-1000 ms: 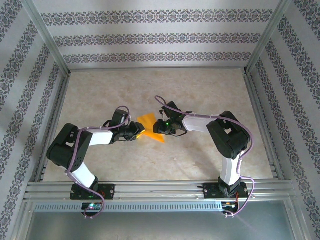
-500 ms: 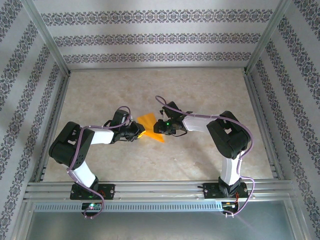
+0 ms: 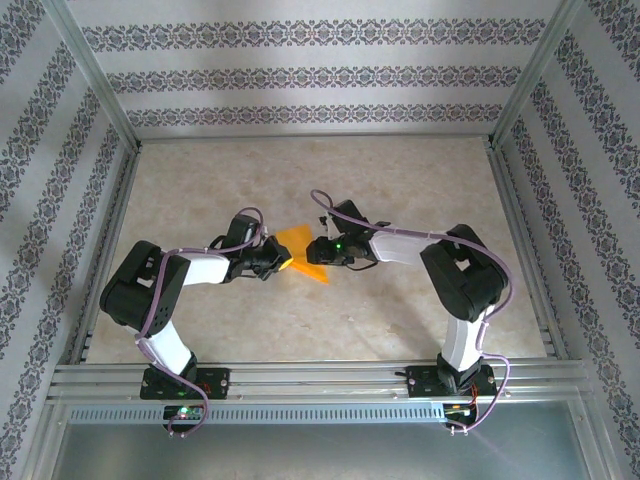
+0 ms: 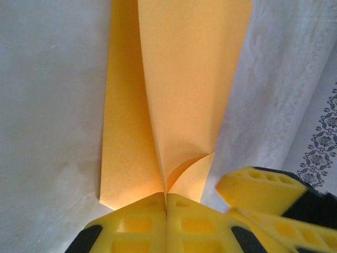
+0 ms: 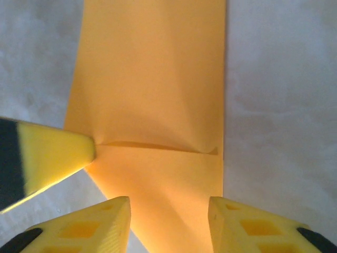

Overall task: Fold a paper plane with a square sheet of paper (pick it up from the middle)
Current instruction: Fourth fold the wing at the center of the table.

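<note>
Risk, as I judge it, is a skewed crease: my left hand is pinched shut on the paper at its edge, flap rising just ahead of it, while my right hand stands open astride the other end, so nothing pins it against a tug.

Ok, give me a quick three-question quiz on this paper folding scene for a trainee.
1. True or false: the left gripper is shut on the orange sheet.
2. The right gripper stands: A open, B shut, C gripping a pen.
3. Fill in: seen from above, the sheet lies ___ the two grippers.
Key: 1 true; 2 A; 3 between.
</note>
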You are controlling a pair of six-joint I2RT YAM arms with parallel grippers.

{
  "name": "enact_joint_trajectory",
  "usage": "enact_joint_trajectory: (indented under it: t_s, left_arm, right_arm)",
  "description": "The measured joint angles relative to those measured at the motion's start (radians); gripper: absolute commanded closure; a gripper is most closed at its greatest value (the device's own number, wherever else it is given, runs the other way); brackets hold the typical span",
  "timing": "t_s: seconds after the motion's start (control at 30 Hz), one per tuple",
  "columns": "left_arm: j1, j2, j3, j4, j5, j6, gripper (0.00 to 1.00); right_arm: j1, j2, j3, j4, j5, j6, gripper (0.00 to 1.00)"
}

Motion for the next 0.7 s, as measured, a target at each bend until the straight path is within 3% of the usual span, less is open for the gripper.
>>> enact_joint_trajectory:
  t_s: [0.2,0.33,0.5,0.7]
  left_arm:
    - [-0.021,-0.018,0.081,-0.13,-0.042,0.002,0.98]
    - [-0.042,-0.018,0.145,-0.217,-0.068,0.001,0.98]
    - [-0.046,-0.018,0.186,-0.277,-0.088,-0.016,0.98]
    - [-0.046,-0.018,0.188,-0.308,-0.098,-0.04,0.99]
  right_arm:
    - [0.021,-0.163,-0.069,0.031,0.12,-0.146,0.5]
    - [0.103,-0.216,-0.126,0.065,0.243,-0.261,0.5]
    - [0.194,-0.195,-0.164,0.101,0.358,-0.36,0.53]
    - [0.233,-0.109,-0.166,0.151,0.457,-0.416,0.54]
